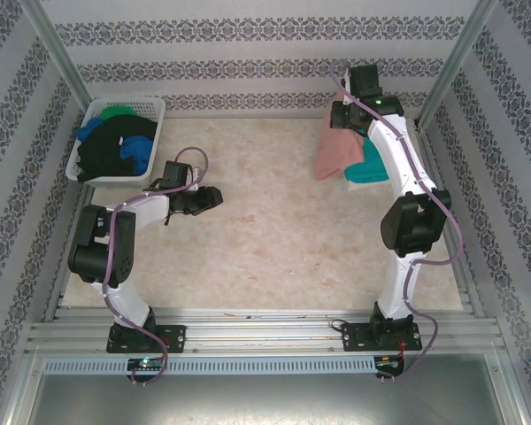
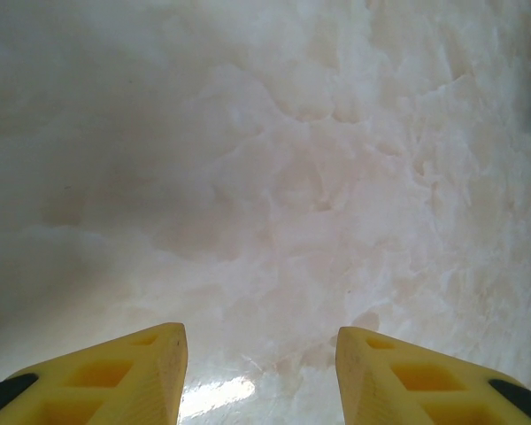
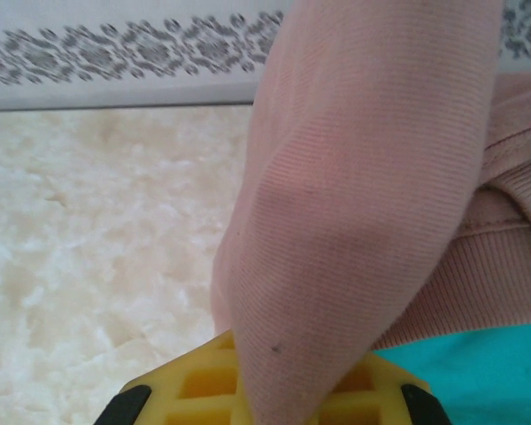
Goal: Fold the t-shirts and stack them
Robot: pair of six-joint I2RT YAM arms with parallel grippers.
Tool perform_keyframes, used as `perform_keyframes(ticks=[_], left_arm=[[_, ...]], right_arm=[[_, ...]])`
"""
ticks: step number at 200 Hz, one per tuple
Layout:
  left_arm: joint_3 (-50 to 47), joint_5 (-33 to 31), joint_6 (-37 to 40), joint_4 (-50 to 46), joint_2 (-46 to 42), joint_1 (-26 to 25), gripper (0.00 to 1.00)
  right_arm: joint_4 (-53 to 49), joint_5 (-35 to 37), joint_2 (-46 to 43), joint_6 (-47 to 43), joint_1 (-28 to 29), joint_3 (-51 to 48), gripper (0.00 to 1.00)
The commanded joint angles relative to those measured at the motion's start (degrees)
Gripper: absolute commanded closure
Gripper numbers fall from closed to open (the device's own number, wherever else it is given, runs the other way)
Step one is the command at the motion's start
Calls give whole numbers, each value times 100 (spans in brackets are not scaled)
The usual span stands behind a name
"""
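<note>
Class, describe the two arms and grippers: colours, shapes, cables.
Both the left arm and right arm have white links, black joint housings and a purple cable looping alongside. Their fingers are yellow plastic wedges with recessed pockets and black patches.

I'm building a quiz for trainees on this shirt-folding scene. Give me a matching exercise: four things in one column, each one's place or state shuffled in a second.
Column one
1. salmon-pink t-shirt
2. teal t-shirt
3. white basket
4. left tool

Column two
A. open above bare table
B. far-left corner, holding the black shirt, blue shirt and green shirt
C. hanging, pinched by the right tool
D. lying on the table, far right

Pairs: 1-C, 2-D, 3-B, 4-A
</note>
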Motion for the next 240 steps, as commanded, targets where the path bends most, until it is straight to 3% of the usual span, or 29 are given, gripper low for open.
perform_keyframes(ticks=[1,18,58,92,148,169,182,206,220,240], left_arm=[[-75,65,142,-78,-196,83,52],[-126,70,128,-82,-248,94,52],[-214,-22,225,-264,-485,100,52],[-342,-121,251,-337,-629,126,52],[-387,-251,378,-608,-833,183,52],[-379,-246,382,-633,-882,180,52],[-374,-231,383,-645,-917,191,52],[-385,-277,414,-700,-1008,193,52],[-422,-289,419,-708,-1077,189,52],[-443,-289,458,-726,-1126,197,51]], right_arm=[[-255,-306,233,-86,-282,564,100],[-326,-836,498,-86,-666,735,100],[-415,-1025,1032,-415,-1348,1003,100],[-869,-1652,1699,72,-1907,1811,100],[-961,-1249,2107,-318,-2147,2193,100],[-1093,-738,2286,-410,-2206,2185,91],[-1213,-475,2420,-303,-2275,2267,79],[-1393,-548,2602,-108,-2459,2447,77],[-1592,-382,2580,51,-2534,2519,58],[-1705,-203,2269,68,-2468,2305,54]])
